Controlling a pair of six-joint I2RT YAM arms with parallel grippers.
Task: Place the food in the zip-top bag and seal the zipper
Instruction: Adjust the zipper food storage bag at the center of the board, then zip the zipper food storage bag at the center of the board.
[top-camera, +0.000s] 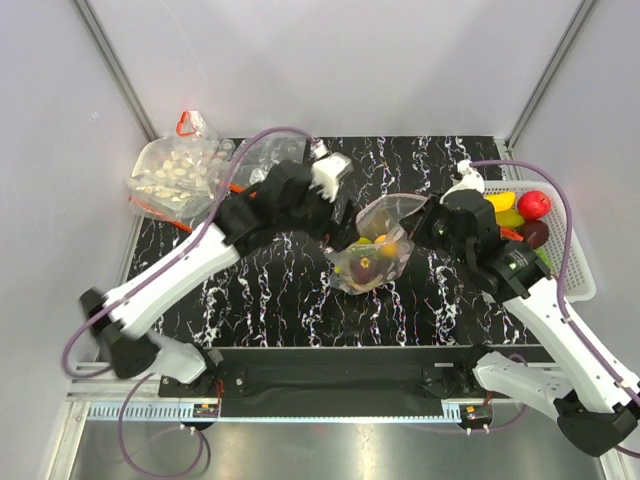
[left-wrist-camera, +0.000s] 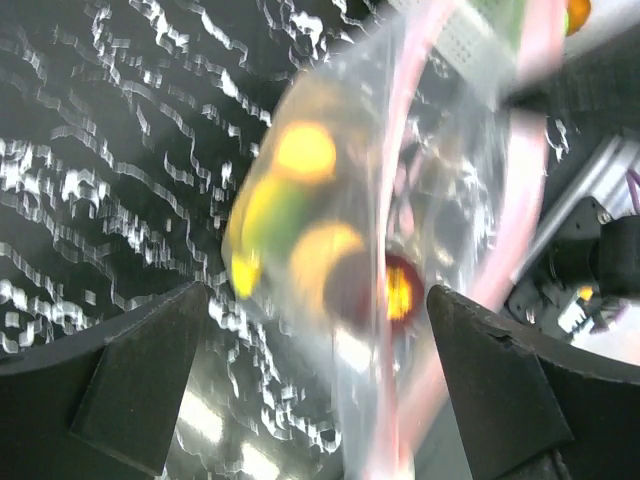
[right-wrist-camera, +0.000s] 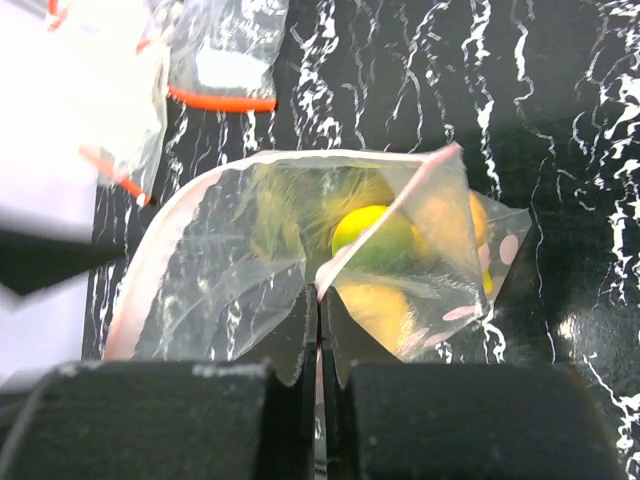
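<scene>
Zip-top bag (top-camera: 378, 248) sits mid worktop (top-camera: 270, 290), btwn the two arms, mouth gaping. Food (top-camera: 372, 262) is inside it: yellow, green, orange & dark purple pcs, seen thru the dotted plastic. Right hand (right-wrist-camera: 320, 318) is pinched tight on the zipper (right-wrist-camera: 390, 216) strip at the bag's mouth, holding that edge up. Left hand (left-wrist-camera: 318, 340) is spread wide, fingers (left-wrist-camera: 140, 380) either side of the bag, gripping nothing. More toy fruit, red, yellow & dark purple, lies in a white mesh basket (top-camera: 575, 275) at far right. Other clear bags (top-camera: 180, 175) are heaped back left.
</scene>
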